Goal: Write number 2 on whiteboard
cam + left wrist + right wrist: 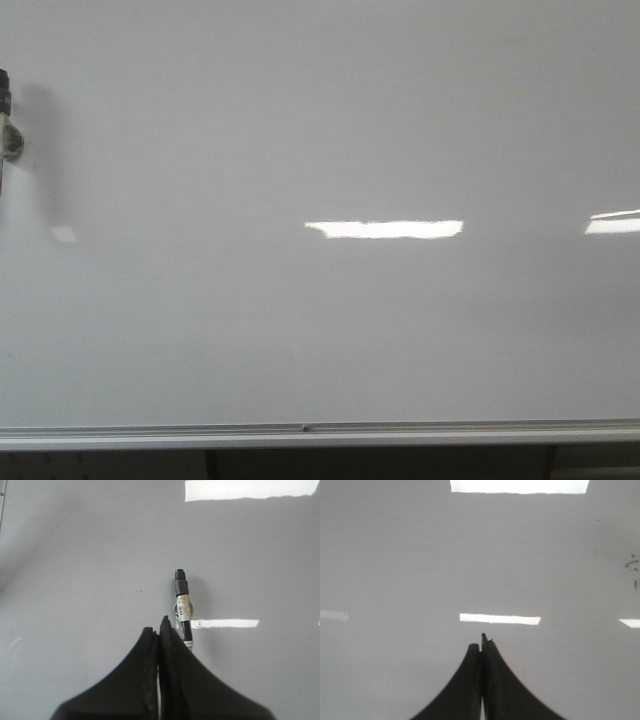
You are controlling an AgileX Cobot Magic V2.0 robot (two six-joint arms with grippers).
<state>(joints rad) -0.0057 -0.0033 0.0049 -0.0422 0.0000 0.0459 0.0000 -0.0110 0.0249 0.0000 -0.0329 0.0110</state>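
Note:
The whiteboard (320, 120) fills the front view, glossy white-grey, with no number 2 in view on it. A black-capped marker (182, 605) is beyond my left gripper (159, 625), nearly upright and not held by it; the jaws are pressed together and the marker hangs on the whiteboard (75, 555). The marker (5, 115) also shows at the far left edge of the front view. My right gripper (482, 640) is shut with nothing in it, facing bare whiteboard (395, 555).
A silver rail (300, 432) runs along the board's lower edge. Bright rectangular light reflections (385, 229) lie on the board. Faint dark smudges (632, 565) mark the board in the right wrist view.

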